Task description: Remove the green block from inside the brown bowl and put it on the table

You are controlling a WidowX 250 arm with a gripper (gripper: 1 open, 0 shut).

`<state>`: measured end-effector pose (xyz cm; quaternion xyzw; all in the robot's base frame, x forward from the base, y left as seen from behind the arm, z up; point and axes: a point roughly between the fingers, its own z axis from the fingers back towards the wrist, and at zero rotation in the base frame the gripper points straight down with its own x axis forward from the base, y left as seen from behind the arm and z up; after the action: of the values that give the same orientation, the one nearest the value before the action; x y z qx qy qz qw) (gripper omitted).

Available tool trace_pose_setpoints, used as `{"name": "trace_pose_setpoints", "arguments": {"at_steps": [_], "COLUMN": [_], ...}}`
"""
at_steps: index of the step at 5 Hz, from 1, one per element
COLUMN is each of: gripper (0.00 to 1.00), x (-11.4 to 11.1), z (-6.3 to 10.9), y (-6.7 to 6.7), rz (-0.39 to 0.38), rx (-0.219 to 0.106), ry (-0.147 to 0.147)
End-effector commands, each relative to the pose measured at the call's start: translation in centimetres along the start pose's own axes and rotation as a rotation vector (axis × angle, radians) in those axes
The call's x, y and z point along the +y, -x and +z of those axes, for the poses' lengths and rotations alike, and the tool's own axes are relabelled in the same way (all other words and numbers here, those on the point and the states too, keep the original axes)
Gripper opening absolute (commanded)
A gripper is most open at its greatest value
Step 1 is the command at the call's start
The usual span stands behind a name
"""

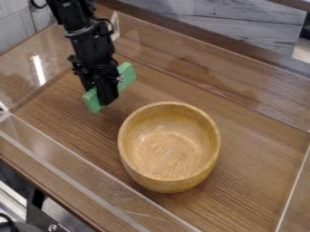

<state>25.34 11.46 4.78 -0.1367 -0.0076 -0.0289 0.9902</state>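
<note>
My black gripper (105, 93) hangs over the table (230, 86) to the upper left of the brown bowl (169, 145), shut on the green block (93, 98). The block lies tilted between the fingers, one end sticking out lower left and the other upper right. It is close above the tabletop; whether it touches the wood I cannot tell. The light-brown wooden bowl stands upright at centre right with nothing inside it.
Clear acrylic walls (72, 186) run along the table's edges, near left and front. A grey stone-like surface (230, 23) lies beyond the far wall. Bare wood lies left of and behind the bowl.
</note>
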Motion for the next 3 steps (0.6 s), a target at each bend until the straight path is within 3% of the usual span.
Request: {"name": "trace_pose_setpoints", "arguments": {"at_steps": [1,3], "gripper": [0.00,0.00], "x": [0.89,1.36], "z": [1.46,1.35], "y": [-0.87,-0.96], "rz": [-0.003,0.005], "rx": [-0.042,-0.033], "ry": [-0.031,-0.021]}}
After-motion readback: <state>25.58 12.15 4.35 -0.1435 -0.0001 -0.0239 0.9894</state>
